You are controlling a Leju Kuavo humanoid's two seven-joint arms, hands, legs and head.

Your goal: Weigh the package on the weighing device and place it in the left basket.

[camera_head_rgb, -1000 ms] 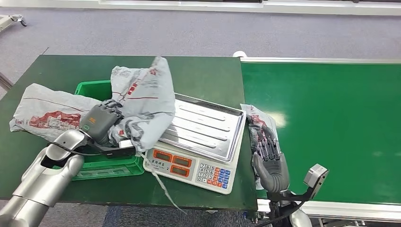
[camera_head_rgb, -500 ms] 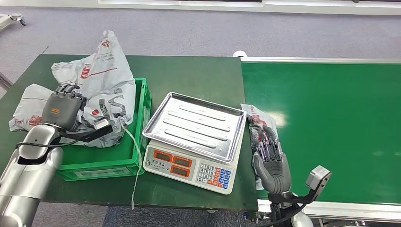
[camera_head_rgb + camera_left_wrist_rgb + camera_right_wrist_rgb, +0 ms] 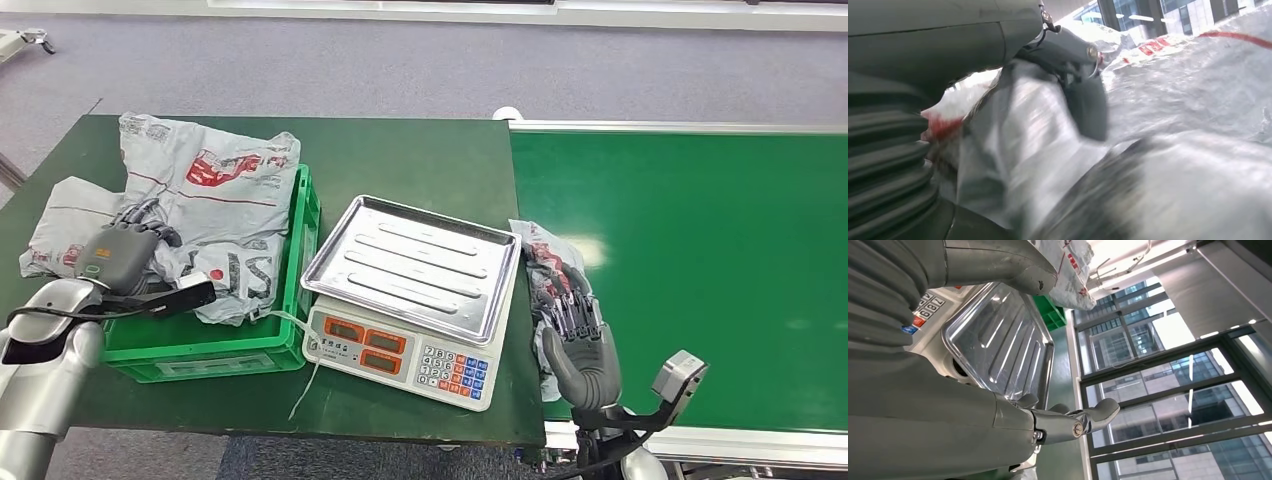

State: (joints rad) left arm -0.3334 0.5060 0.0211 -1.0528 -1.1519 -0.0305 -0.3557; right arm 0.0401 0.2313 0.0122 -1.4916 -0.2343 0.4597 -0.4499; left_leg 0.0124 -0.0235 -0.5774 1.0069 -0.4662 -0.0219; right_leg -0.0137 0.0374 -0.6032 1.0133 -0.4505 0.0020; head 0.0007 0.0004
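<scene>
A crumpled grey package (image 3: 215, 215) with red print lies over the green basket (image 3: 205, 345) at the table's left. My left hand (image 3: 118, 255) grips its left side, and the left wrist view shows the thumb (image 3: 1085, 102) pressed into the grey plastic (image 3: 1178, 105). The weighing scale's steel tray (image 3: 415, 262) is bare, with its displays and keypad (image 3: 455, 370) towards me. My right hand (image 3: 577, 338) is to the right of the scale, fingers spread and holding nothing, over a second grey package (image 3: 540, 255) at the conveyor's edge.
Another grey package (image 3: 60, 225) lies on the green table (image 3: 420, 160) behind the basket's left side. A green conveyor belt (image 3: 700, 260) runs along the right. A loose white strip (image 3: 305, 385) hangs over the basket's right side. The right wrist view shows the tray (image 3: 998, 340) and basket (image 3: 1050, 312).
My left hand has carried the grey package from above the scale leftward and lowered it onto the basket. The scale tray is now uncovered. The right hand has barely moved.
</scene>
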